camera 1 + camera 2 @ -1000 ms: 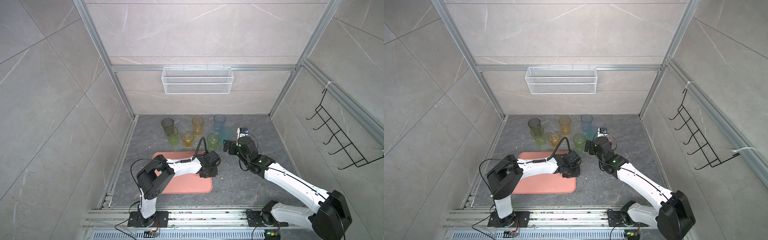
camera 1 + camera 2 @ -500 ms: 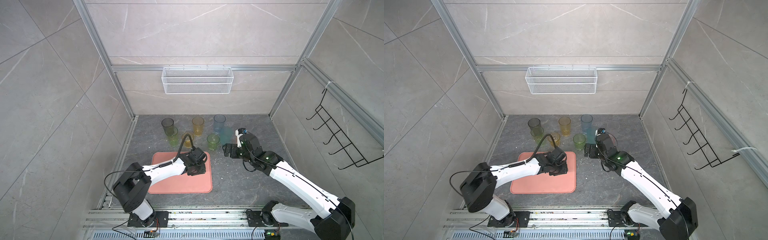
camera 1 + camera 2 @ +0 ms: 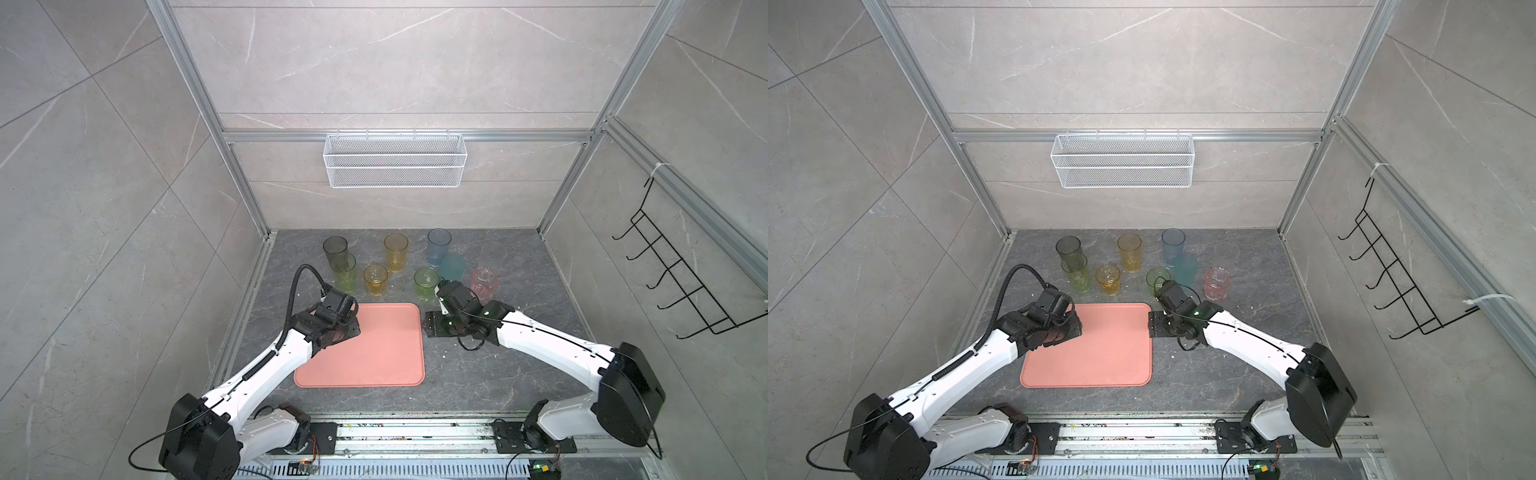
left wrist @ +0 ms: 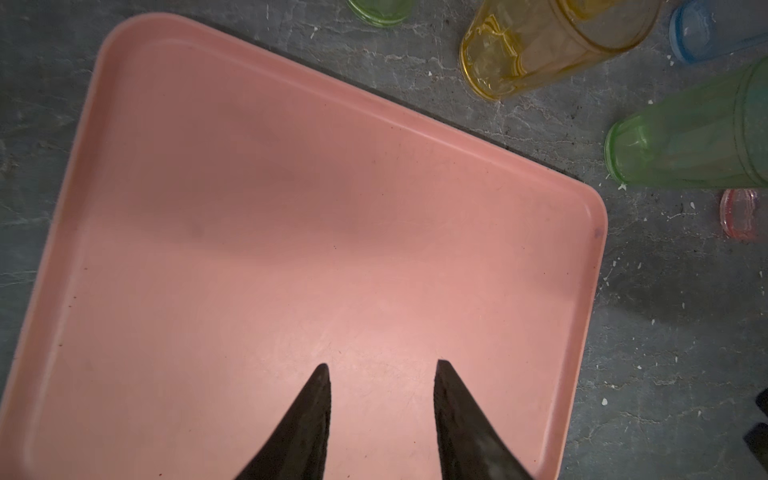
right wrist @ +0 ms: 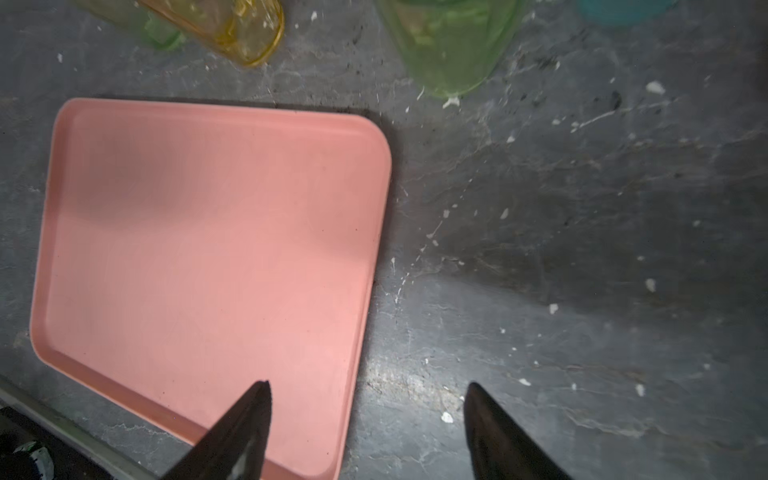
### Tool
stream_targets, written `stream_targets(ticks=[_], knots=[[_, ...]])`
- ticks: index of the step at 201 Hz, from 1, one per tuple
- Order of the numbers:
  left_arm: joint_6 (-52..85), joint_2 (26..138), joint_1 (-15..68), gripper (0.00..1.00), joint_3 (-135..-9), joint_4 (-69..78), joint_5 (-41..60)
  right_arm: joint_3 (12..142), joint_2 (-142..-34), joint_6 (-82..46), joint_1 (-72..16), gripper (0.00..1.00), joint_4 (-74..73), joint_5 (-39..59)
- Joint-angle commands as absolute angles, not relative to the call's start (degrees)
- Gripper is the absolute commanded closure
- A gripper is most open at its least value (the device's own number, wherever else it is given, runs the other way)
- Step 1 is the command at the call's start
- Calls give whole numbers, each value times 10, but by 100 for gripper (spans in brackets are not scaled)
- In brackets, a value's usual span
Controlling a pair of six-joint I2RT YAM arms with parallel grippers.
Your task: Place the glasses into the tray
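Note:
The salmon-pink tray (image 3: 374, 349) lies empty on the dark floor. Behind it stand the glasses: smoky grey (image 3: 335, 247), yellow-green (image 3: 345, 270), short amber (image 3: 375, 279), tall amber (image 3: 395, 251), blue (image 3: 439, 245), teal (image 3: 452, 268), green (image 3: 426, 281) and pink (image 3: 484, 282). My left gripper (image 4: 382, 363) hangs open over the tray (image 4: 291, 208) near its far left corner, with nothing between its fingers. My right gripper (image 5: 368, 383) is open too; one finger is over the tray's (image 5: 208, 228) right rim and the other over bare floor.
A white wire basket (image 3: 395, 166) hangs on the back wall and a black hook rack (image 3: 681, 282) on the right wall. Aluminium posts frame the corners. A metal rail (image 3: 415, 432) carrying both arm bases runs along the front.
My left gripper swept from the tray's right edge to its far left corner, opening slightly. My right gripper drew back from the glasses to the tray's right edge, its jaws narrowing.

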State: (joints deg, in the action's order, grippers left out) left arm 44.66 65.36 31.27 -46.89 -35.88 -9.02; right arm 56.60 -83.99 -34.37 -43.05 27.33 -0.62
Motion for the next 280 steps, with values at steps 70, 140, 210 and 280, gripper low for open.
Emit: stream_targets(ticks=[70,140,210,280], knots=[[415,653,308,56,-491,-386,-122,582,-944,-384,-472,56,247,-21],[417,646,308,55,-489,-390,-128,583,-978,-400,-472,67,233,-21],[420,643,308,55,-486,-389,-129,570,-999,-409,-472,77,216,-21],[426,642,308,54,-482,-385,-127,552,-988,-405,-471,88,227,-38]])
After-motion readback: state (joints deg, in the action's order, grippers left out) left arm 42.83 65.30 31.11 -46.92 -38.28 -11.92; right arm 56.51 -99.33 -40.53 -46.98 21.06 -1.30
